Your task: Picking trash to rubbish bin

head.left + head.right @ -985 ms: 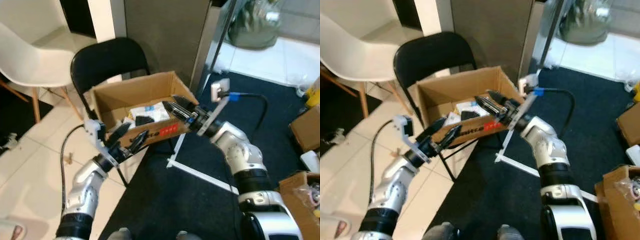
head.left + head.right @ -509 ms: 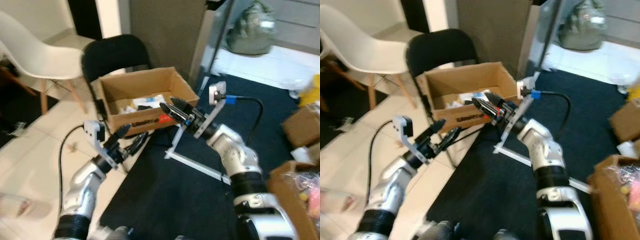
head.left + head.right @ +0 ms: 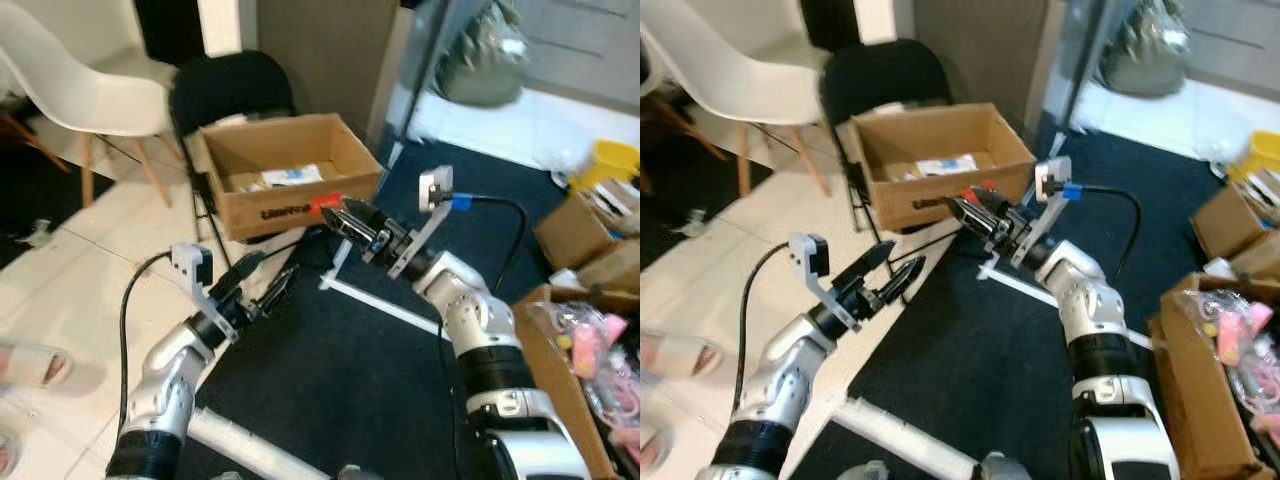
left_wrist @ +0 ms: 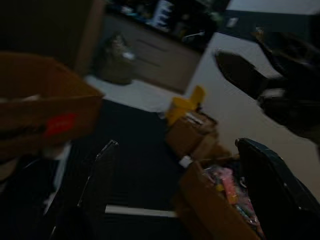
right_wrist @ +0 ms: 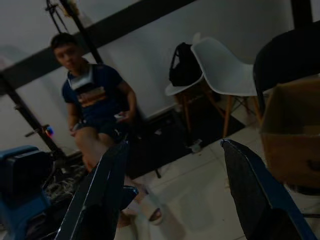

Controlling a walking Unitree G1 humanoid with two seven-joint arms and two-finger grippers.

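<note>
Reading the box: dark lettering and a red label run along the front of the cardboard box (image 3: pixel 285 170); I cannot make out the words.
Box position: it sits on the black folding chair (image 3: pixel 228 92), with white and blue packets of trash (image 3: pixel 295 176) lying inside.
Left gripper: I see the left gripper (image 3: pixel 892 274) low over the edge of the dark carpet (image 3: pixel 360 380), fingers spread, holding nothing.
Right gripper: the right gripper (image 3: pixel 345 213) hangs just in front of the box's near side, fingers apart and empty.
Second box: an open carton (image 3: pixel 1200 370) of pink and yellow wrappers stands on my right.
Person: someone in a dark shirt (image 5: pixel 95 97) sits to the left of the white chair (image 5: pixel 222 67).
</note>
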